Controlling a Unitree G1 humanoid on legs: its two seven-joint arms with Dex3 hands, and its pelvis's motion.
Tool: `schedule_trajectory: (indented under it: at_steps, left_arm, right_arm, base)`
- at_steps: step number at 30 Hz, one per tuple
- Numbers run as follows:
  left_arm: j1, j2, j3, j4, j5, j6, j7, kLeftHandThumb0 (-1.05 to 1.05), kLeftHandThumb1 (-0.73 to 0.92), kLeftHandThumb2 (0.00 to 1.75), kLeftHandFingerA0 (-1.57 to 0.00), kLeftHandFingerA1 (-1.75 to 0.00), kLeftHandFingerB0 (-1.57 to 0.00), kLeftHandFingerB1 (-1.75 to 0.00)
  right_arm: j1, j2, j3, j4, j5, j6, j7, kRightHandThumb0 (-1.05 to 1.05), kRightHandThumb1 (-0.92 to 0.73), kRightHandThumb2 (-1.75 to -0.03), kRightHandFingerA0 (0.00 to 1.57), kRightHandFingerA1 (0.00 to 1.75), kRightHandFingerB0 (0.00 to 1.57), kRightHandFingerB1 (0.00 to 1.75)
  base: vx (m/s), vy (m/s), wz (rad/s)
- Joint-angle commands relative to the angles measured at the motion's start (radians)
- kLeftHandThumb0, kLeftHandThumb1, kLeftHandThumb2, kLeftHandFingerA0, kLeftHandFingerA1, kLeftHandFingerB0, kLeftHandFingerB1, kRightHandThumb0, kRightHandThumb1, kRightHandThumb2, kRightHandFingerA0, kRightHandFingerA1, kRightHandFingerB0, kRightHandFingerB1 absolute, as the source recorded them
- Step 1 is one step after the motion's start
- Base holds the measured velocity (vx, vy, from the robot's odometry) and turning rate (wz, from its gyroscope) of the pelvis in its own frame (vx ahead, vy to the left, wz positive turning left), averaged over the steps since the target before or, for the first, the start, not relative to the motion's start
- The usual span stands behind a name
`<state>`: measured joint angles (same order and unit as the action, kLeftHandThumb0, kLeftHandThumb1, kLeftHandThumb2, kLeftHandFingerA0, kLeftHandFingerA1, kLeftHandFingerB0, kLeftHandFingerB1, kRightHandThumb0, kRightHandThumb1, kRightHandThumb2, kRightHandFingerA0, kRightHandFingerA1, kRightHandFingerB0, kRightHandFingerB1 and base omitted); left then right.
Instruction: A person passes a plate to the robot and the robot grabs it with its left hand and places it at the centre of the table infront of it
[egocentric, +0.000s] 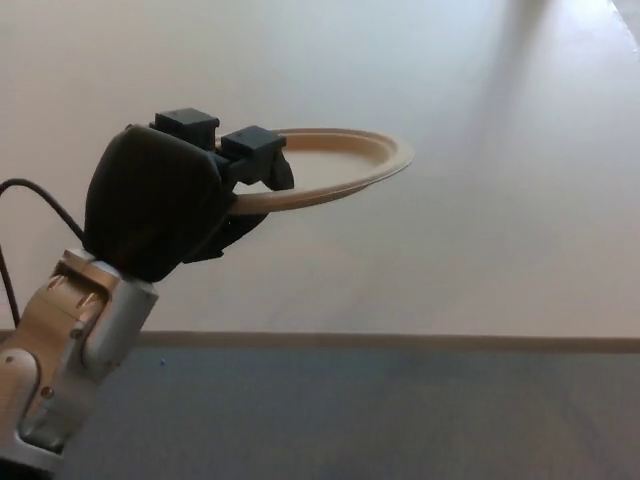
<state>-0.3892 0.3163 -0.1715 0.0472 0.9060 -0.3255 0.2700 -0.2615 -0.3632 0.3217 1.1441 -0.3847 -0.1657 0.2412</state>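
My left hand (175, 195) is shut on the near-left rim of a cream paper plate (335, 165), with two black fingers over the top of the rim and the thumb under it. The plate is held above the pale table (480, 230), clearly tilted and seen almost edge-on, its far rim tilted up. My silver left forearm (70, 350) rises from the bottom left corner. My right hand does not show.
The table's front edge (400, 342) runs across the lower part of the picture, with grey floor (380, 420) below it. A thin black cable (40, 205) loops to the left of my wrist.
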Motion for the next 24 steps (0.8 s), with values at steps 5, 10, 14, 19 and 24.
schedule_trajectory:
  at_steps: [5, 10, 14, 19, 24]
  left_arm:
    - [-0.196, 0.001, -0.091, 0.296, 0.061, 0.006, 0.156, -0.20, 0.64, 0.59, -0.92, -1.54, -0.81, -0.67]
    - [-0.358, -0.008, -0.192, 0.502, 0.085, 0.078, 0.031, -0.42, 0.57, 0.79, -1.03, -1.34, -0.76, -0.61]
    - [-0.470, -0.030, -0.265, 0.642, 0.086, 0.116, -0.039, -0.30, 0.69, 0.63, -0.90, -1.47, -0.72, -0.49]
    - [-0.579, -0.065, -0.331, 0.792, 0.061, 0.118, -0.094, -0.36, 0.72, 0.61, -0.84, -1.42, -0.73, -0.48]
    - [-0.631, -0.104, -0.381, 0.878, 0.062, 0.166, -0.122, -0.30, 0.62, 0.61, -0.78, -1.51, -0.73, -0.45]
  right_arm:
    - [0.002, -0.014, -0.004, -0.008, -0.001, 0.001, -0.006, -0.65, -0.69, -0.61, 0.57, 0.60, 0.44, 0.46]
    - [0.001, -0.014, -0.012, -0.018, 0.006, 0.005, 0.006, -0.65, -0.68, -0.61, 0.57, 0.60, 0.44, 0.47]
    - [-0.008, -0.019, -0.002, -0.017, -0.009, 0.003, 0.004, -0.64, -0.70, -0.61, 0.57, 0.60, 0.44, 0.47]
    - [-0.024, -0.027, -0.003, -0.020, -0.006, 0.009, 0.020, -0.66, -0.70, -0.62, 0.56, 0.60, 0.45, 0.47]
    - [-0.017, -0.023, -0.006, -0.037, 0.000, 0.007, 0.021, -0.62, -0.70, -0.61, 0.56, 0.58, 0.45, 0.46]
  base:
    - [0.00, 0.000, 0.00]
    - [0.00, 0.000, 0.00]
    - [0.00, 0.000, 0.00]
    - [0.00, 0.000, 0.00]
    - [0.00, 0.000, 0.00]
